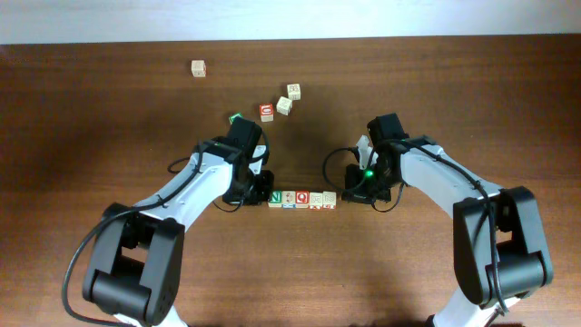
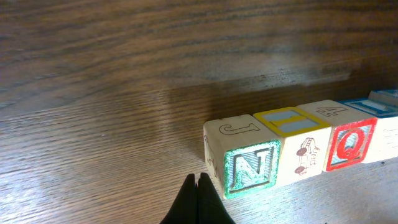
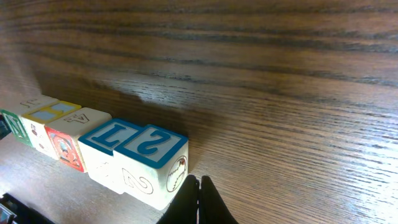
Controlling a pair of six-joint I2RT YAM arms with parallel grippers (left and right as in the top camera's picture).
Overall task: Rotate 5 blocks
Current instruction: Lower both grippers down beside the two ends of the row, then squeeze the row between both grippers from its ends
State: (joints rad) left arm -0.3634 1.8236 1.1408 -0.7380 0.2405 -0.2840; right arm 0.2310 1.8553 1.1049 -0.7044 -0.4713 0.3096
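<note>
Five blocks (image 1: 309,199) stand in one tight row, side by side and touching, around the middle of the bench (image 1: 109,109), between the two grippers. At the left end is the green N block (image 2: 249,167), with a J on its back face. Next comes the block with a yellow-framed back face, then the red Q block (image 2: 351,144). The fourth block (image 3: 112,146) and the right end block (image 3: 152,163) both carry blue-framed back faces.

The left gripper (image 2: 198,185) is closed with nothing between its fingers. Its tips sit low over the bench, just beside the near left corner of the green N block; I cannot tell whether they touch it. The right gripper (image 3: 198,191) is likewise closed and empty. Its tips are just beside the near right corner of the right end block, and contact cannot be told there either.

Farther back on the bench, well apart from the row, lie loose cubes. A red-faced cube (image 1: 266,112) sits just left of a pale cube (image 1: 284,105). Another pale cube (image 1: 293,90) lies just beyond those. A lone pale cube (image 1: 198,68) is at the far left.
</note>
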